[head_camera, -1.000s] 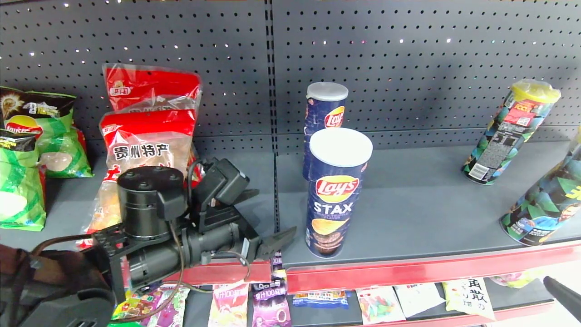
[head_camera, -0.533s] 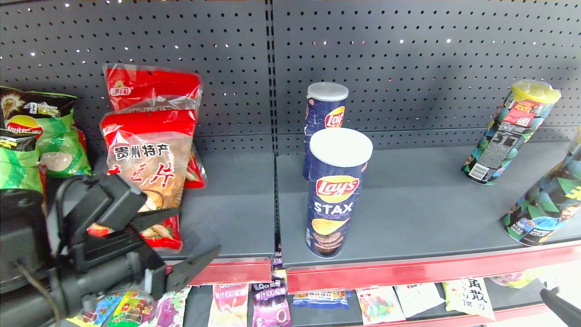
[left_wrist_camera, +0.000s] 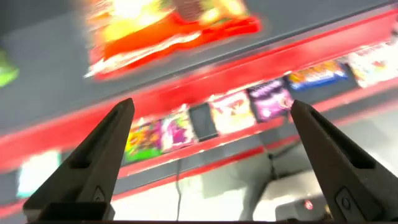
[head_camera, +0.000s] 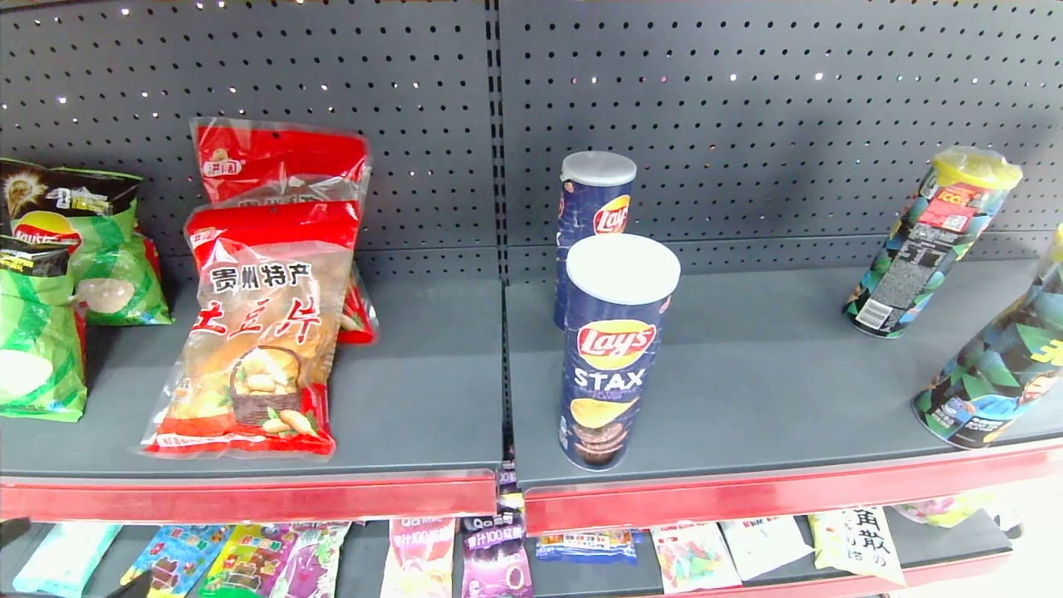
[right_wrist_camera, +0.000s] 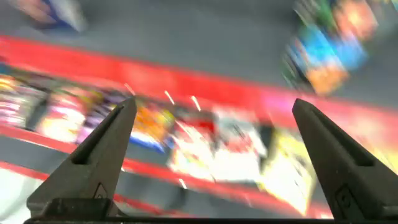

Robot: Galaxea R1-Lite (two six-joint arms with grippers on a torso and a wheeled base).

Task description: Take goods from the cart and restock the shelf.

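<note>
On the grey shelf (head_camera: 415, 415) a front red snack bag (head_camera: 257, 332) leans on a second red bag (head_camera: 278, 158). Two blue chip cans stand mid-shelf, the front can (head_camera: 616, 349) before the rear can (head_camera: 596, 208). My left gripper (left_wrist_camera: 212, 104) is open with nothing between its fingers, below the shelf's red front edge (left_wrist_camera: 186, 81), facing the candy packets on the lower shelf. One of its dark fingertips (head_camera: 131, 586) shows at the head view's bottom left corner. My right gripper (right_wrist_camera: 214, 102) is open and empty, facing the red shelf edge (right_wrist_camera: 205, 84) near a colourful can (right_wrist_camera: 323, 56).
Green chip bags (head_camera: 50, 282) stand at the shelf's left end. Two colourful cans (head_camera: 930, 241) (head_camera: 996, 365) tilt at the right. Bare shelf lies between the blue cans and those. A lower shelf holds several candy packets (head_camera: 498, 556). A pegboard wall (head_camera: 747, 124) backs the shelf.
My left arm has drawn back down and to the left, away from the front red bag, which stays on the shelf. The right gripper's tip has dropped out of the bottom right corner.
</note>
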